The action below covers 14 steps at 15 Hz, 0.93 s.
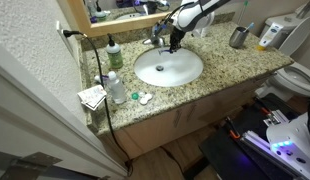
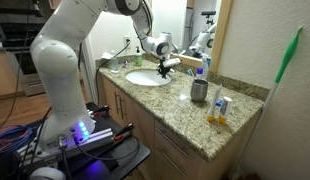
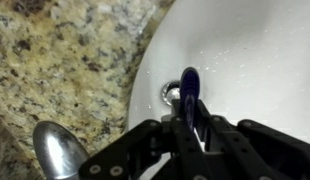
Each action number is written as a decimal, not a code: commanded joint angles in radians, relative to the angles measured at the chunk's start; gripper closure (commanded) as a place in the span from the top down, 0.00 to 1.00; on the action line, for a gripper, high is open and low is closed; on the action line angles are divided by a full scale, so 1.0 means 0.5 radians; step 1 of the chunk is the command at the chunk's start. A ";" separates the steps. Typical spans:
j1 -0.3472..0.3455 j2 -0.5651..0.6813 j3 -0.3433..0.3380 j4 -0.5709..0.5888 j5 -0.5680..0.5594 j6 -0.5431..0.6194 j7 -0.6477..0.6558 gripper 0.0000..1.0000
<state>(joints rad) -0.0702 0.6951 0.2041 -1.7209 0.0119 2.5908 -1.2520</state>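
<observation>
— What's the gripper [image 3: 190, 118] doing?
— It's clamped tight on a slim blue object [image 3: 190, 85].
— Where's that object?
— Over the white sink [image 3: 255, 60], just inside its rim, beside the granite counter [image 3: 65, 50], near a chrome fitting [image 3: 57, 150].

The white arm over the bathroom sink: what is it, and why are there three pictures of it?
It is a robot arm with a two-fingered pincer at its tip, steered by a person. Two pictures come from cameras standing in the room. The close-up comes from a camera on the arm's wrist, looking down past the pincer. The granite counter holds a white sink, a black-capped bottle, a clear bottle and a metal cup. The pincer hangs over the sink, shut on a slim dark blue thing; what that is I cannot tell.
</observation>
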 commanded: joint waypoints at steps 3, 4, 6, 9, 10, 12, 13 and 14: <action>-0.011 0.046 0.015 0.043 -0.020 0.041 0.051 0.15; -0.010 0.026 0.015 0.033 -0.034 -0.024 0.035 0.04; -0.011 -0.039 0.015 -0.031 -0.069 -0.176 -0.004 0.04; 0.008 -0.198 -0.020 -0.197 -0.129 -0.308 0.027 0.04; 0.015 -0.233 -0.035 -0.234 -0.131 -0.276 0.066 0.04; 0.011 -0.114 -0.015 -0.103 -0.103 -0.262 0.041 0.15; 0.012 -0.146 -0.019 -0.134 -0.103 -0.262 0.042 0.15; 0.012 -0.170 -0.022 -0.155 -0.102 -0.263 0.042 0.04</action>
<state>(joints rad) -0.0689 0.6095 0.1978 -1.8007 -0.0435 2.4610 -1.2292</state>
